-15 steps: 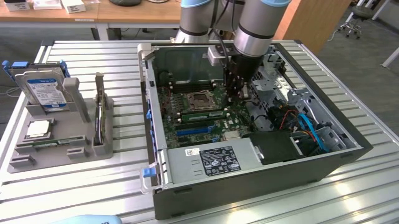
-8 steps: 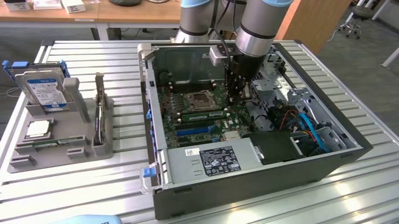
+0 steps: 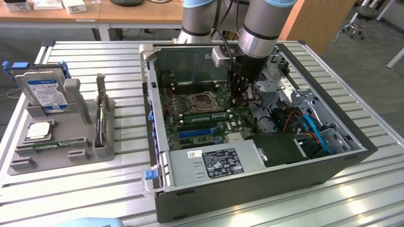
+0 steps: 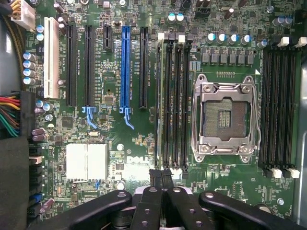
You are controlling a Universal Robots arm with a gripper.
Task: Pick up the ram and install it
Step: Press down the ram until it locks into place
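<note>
The claw (image 4: 160, 179) is hanging inside the open computer case (image 3: 165, 176), fingers pressed together and pinching nothing I can make out; the ram (image 3: 205, 115) is sitting edge-up in a memory slot beside the processor socket (image 4: 225, 117), at roughly 8 o'clock from the claw in the exterior view, long axis running 9 to 3; neighbouring slots are crowding both sides, leaving room only overhead.

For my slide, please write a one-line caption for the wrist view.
Shut gripper poised over the motherboard's memory slots, beside the empty processor socket.
</note>
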